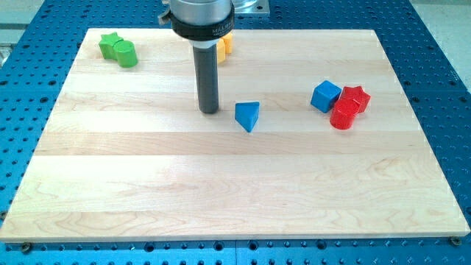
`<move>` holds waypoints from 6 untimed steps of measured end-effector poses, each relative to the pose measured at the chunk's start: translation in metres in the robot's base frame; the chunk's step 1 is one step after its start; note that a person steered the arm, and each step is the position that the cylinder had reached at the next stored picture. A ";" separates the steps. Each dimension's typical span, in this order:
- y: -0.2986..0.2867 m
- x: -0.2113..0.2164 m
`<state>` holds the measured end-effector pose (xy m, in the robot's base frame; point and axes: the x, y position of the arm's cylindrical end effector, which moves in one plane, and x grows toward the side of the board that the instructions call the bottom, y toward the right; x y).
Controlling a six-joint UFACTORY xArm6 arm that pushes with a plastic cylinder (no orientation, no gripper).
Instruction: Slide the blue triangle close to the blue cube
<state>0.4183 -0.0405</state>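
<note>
The blue triangle [248, 115] lies on the wooden board [184, 184] a little above its middle. The blue cube [325, 96] sits to its right, about a hundred pixels away, touching a red star [355, 97] and a red cylinder [343, 115]. My tip [210, 110] rests on the board just left of the blue triangle, a small gap apart from it. The dark rod rises from there to the arm's mount at the view's top.
A green star [110, 45] and a green cylinder [126, 54] sit together at the board's top left. An orange block [224, 46] is partly hidden behind the rod at the top. Blue perforated table surrounds the board.
</note>
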 end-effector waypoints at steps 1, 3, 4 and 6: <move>0.000 0.020; 0.092 0.020; 0.137 0.020; 0.084 -0.003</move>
